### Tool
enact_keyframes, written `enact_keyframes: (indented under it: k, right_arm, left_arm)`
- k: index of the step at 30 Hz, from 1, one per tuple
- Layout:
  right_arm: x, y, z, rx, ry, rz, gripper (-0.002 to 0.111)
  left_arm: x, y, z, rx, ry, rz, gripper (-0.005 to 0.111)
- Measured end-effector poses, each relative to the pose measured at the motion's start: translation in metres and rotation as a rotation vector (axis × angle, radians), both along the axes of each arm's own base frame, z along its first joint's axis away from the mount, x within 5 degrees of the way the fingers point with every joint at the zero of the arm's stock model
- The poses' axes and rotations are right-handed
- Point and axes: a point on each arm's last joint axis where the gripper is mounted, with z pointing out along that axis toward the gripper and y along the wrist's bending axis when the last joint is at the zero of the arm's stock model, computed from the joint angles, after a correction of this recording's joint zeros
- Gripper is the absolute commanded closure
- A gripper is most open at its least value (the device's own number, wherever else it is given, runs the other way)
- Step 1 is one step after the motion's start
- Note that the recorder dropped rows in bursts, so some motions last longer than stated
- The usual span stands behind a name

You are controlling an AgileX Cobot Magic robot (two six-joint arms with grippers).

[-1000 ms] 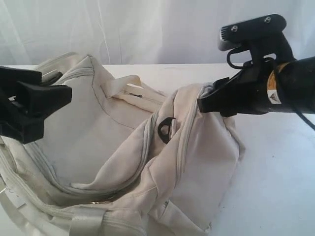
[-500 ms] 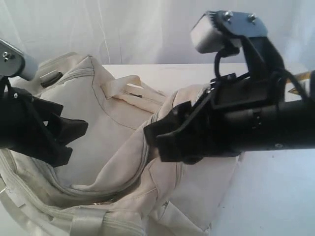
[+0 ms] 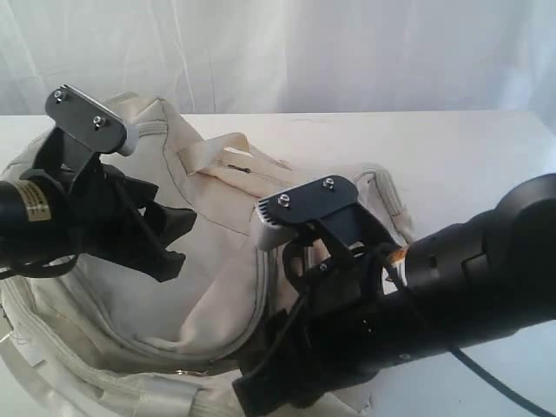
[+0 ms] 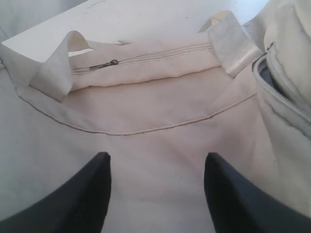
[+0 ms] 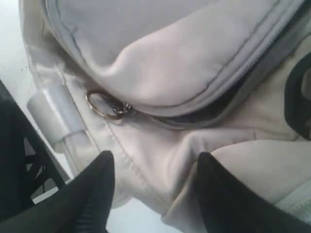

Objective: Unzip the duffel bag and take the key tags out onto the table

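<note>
The cream duffel bag (image 3: 200,252) lies slumped on the white table (image 3: 469,156). My left gripper (image 3: 178,239) hovers open just above its upper side panel, black fingers (image 4: 95,179) wide apart over bare cloth, with the front pocket's zip pull (image 4: 104,64) beyond them. My right gripper (image 3: 252,395) is low at the bag's near edge, open. Its fingers (image 5: 99,179) straddle a fold of the bag (image 5: 160,150) close to a metal ring pull (image 5: 103,104). The main zipper (image 5: 218,102) gapes a little onto dark lining. The key tags are hidden.
Pale webbing straps (image 4: 233,46) loop off the bag's top, and one (image 5: 58,116) runs along its near edge. A white curtain (image 3: 304,52) hangs behind the table. The right arm's dark body (image 3: 434,295) crosses the foreground and covers the bag's right half.
The right arm has swung down from high on the right to the bag's near edge. My left gripper has moved right, over the bag's side panel. Both stay open.
</note>
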Motion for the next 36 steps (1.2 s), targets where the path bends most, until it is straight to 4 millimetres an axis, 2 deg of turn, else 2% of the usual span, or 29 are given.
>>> enact_keyframes:
  k: [5,9,14,18,21,23,26,31,34,35,36]
  right_arm:
    - [-0.013,-0.009,0.001,-0.007,0.022,0.021,0.060]
    - [-0.019,-0.016,-0.011,-0.041,0.037,0.018,0.060]
    - [-0.018,-0.020,-0.023,-0.031,-0.010,-0.034,0.060]
    - [-0.007,-0.017,-0.023,0.014,-0.103,-0.092,0.062]
    - [0.016,-0.010,-0.026,0.058,-0.269,-0.164,0.065]
    - [0.027,-0.005,-0.035,0.049,-0.314,-0.189,0.065]
    - [0.028,-0.003,-0.039,0.035,-0.293,-0.182,0.054]
    - [0.035,0.000,-0.038,0.056,-0.326,-0.211,0.054]
    - [0.048,0.010,-0.038,0.066,-0.343,-0.226,0.066]
    - [0.051,0.012,-0.038,0.067,-0.347,-0.228,0.080]
    - [0.058,0.018,-0.040,0.068,-0.355,-0.234,0.087]
  left_arm:
    - [0.005,-0.002,-0.005,0.005,-0.001,-0.002,0.047]
    - [0.005,-0.003,-0.005,0.000,-0.011,-0.001,0.047]
    - [0.005,-0.003,-0.004,-0.002,-0.014,-0.001,0.047]
    - [0.005,-0.003,-0.005,0.001,-0.009,-0.001,0.047]
    - [0.005,-0.002,-0.005,0.005,-0.002,-0.002,0.047]
    - [0.004,-0.002,-0.006,0.009,0.007,-0.002,0.047]
    - [0.003,-0.002,-0.008,0.021,0.028,-0.003,0.047]
    - [0.003,-0.002,-0.009,0.024,0.034,-0.003,0.047]
    - [0.003,-0.002,-0.009,0.024,0.034,-0.003,0.047]
    - [0.003,-0.002,-0.009,0.024,0.034,-0.003,0.047]
    - [0.003,-0.002,-0.009,0.018,0.038,0.001,0.047]
